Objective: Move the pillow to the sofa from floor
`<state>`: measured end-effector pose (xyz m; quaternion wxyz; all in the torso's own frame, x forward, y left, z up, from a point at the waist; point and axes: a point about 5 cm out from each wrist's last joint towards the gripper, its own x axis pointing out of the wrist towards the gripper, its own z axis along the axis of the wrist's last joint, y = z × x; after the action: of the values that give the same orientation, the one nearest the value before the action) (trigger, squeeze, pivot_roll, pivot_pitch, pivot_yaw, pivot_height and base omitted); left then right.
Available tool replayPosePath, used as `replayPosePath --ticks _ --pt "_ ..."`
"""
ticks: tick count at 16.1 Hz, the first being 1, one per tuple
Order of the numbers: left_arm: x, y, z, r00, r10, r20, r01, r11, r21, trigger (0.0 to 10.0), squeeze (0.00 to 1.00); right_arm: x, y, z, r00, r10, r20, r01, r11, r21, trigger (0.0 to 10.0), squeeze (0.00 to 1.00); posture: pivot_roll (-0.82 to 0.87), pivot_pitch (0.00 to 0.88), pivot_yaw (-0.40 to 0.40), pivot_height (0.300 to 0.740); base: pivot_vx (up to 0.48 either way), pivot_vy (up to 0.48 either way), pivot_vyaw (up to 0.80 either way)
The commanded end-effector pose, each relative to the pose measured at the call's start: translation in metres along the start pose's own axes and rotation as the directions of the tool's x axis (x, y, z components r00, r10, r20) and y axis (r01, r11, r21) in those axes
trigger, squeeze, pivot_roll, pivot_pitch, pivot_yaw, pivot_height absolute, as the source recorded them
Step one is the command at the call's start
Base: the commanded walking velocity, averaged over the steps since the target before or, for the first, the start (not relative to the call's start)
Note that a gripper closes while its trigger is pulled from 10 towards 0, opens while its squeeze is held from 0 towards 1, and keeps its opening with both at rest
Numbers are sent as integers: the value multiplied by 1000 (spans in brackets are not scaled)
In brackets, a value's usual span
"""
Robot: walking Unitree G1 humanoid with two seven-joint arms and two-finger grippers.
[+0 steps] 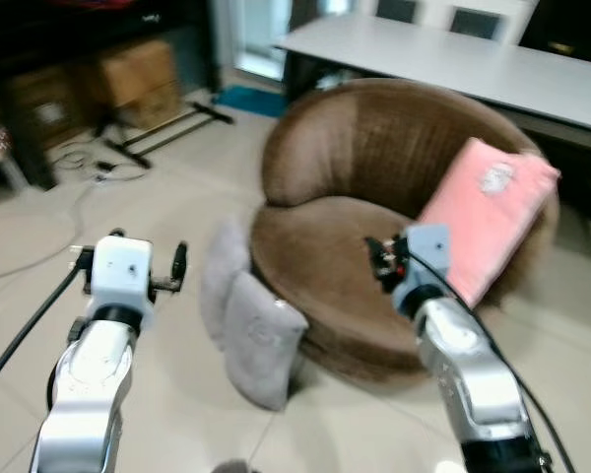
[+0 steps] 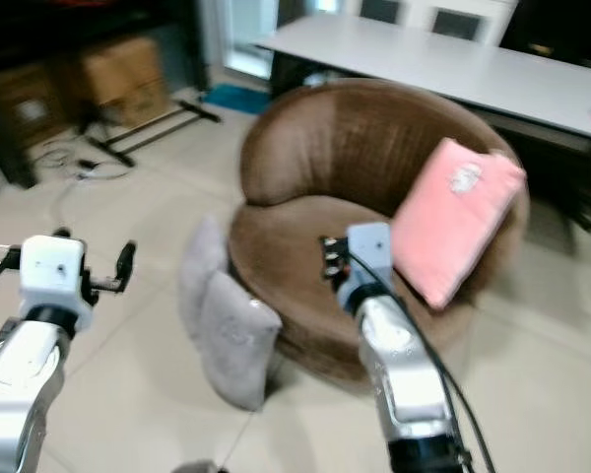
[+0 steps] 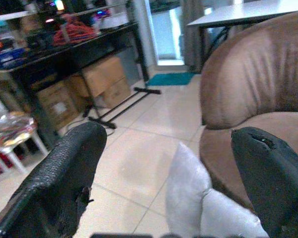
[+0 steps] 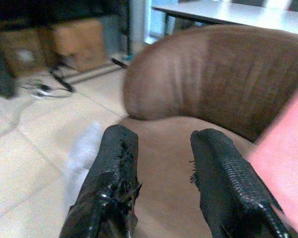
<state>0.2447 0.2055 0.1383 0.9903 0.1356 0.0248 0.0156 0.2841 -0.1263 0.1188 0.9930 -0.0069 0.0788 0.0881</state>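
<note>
**Grey pillows wait on the floor beside the sofa**

At far left, boxes (image 1: 133, 74) sit under dark shelving, with cables (image 1: 84, 158) trailing over the floor (image 1: 177, 197) and a black stand (image 1: 167, 128) lying near them. None of this lies between the robot and its work.

The left tool (image 1: 128, 264) hangs raised over bare floor, its 2 fingers (image 3: 64, 168) spread wide apart and empty. In its wrist view the gap between them frames the nearest grey pillow (image 1: 261, 340), which suggests the arm is being lined up for a pick.

There are 2 grey pillows: the near one stands on its edge on the floor and leans against the sofa's base, and a second pillow (image 1: 222, 276) stands just behind it, touching it. Propped upright like this, the near one offers its top edge to a grasp from above. The second may topple if the first is pulled away.

The round brown sofa (image 1: 364, 158) has a broad free seat, so a landing place is ready. The right tool (image 1: 382, 258) hovers above that seat, its fingers (image 4: 114, 168) parted with nothing between them, just beside a pink pillow (image 1: 488, 217) that leans on the backrest. That arm and the pink pillow take up the right of the seat, so the left part looks the safer drop spot.

Behind the sofa stands a long white table (image 1: 453, 59).
</note>
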Motion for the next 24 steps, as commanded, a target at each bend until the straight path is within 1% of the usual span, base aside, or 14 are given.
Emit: replayPosePath --ticks 1,2,4,7,10,11,12,15,17,24 --pt "1 -4 3 1000 -23 11 23 1000 -12 10000 0 0 -6 3 1000 -15 7 15 1000 4 10000 0 21 0 -7 740 247 0 0" --pt "0 -4 3 1000 -26 12 26 1000 -16 10000 0 0 -4 3 1000 3 6 -3 1000 -20 10000 0 23 0 -9 740 266 0 0" --pt "0 -4 3 1000 -27 14 27 999 -20 10000 0 0 0 3 999 33 6 -33 999 -42 10000 0 23 0 -9 740 289 0 688" --pt "0 -3 3 1000 -28 15 28 999 -19 10000 0 0 4 3 998 61 3 -61 997 -56 10000 0 29 0 -10 740 289 0 800" --pt "0 -2 3 999 -30 16 30 999 -20 10000 0 1 3 3 999 51 2 -51 998 -42 10000 0 31 0 -11 740 290 0 800" --pt "-1 -2 3 999 -31 16 31 999 -21 10000 0 0 0 2 1000 24 1 -24 1000 -8 10000 0 31 0 -10 740 289 0 0" --pt "-1 -2 3 999 -32 15 32 999 -21 10000 0 0 -3 1 1000 7 0 -7 1000 2 10000 0 30 0 -9 740 289 0 0" --pt "-2 -2 3 999 -31 23 31 999 -14 10000 0 -1 -11 2 999 -36 14 36 999 -4 10000 0 25 0 -8 740 290 0 0" --pt "-2 -2 3 999 -28 33 29 999 -16 10000 0 -1 -14 3 999 -45 24 45 999 -6 10000 0 22 0 -10 740 291 0 0" --pt "-3 -5 4 998 -48 40 48 999 -17 10000 0 -2 -15 3 998 -51 35 51 999 -5 10000 0 23 0 -11 740 290 0 0"
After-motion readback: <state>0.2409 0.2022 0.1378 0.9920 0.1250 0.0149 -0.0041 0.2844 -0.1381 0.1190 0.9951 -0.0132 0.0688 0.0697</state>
